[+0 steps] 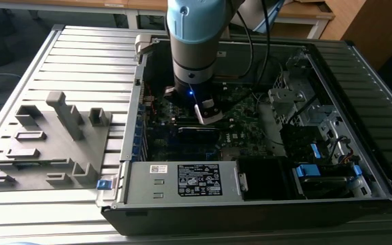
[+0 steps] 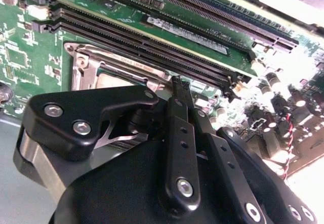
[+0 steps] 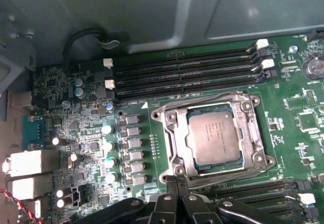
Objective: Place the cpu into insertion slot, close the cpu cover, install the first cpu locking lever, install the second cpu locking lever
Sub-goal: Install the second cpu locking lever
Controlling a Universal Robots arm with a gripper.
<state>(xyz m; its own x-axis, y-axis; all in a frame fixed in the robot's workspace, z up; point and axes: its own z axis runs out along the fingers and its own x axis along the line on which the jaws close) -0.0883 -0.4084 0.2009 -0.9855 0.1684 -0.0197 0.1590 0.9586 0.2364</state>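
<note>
In the exterior view, the arm is reaching into the open computer case (image 1: pixel 359 153), its gripper (image 1: pixel 206 120) hanging over the motherboard (image 1: pixel 240 112) beyond the power supply (image 1: pixel 182 181).

In the second wrist view, the fingers (image 2: pixel 178 89) are sitting pressed together (nothing between them) beside the memory slots (image 2: pixel 152 44).

In the first wrist view, the cpu (image 3: pixel 215 135) is lying seated in the insertion slot (image 3: pixel 174 138), the cpu cover (image 3: pixel 249 127) framing it.

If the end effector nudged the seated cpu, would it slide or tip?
The flat square grey metal-topped cpu probably would not tip: it lies low inside the silver-rimmed insertion slot. Sliding seems unlikely, since the rim hems it in. Its smooth top looks slippery.
</note>
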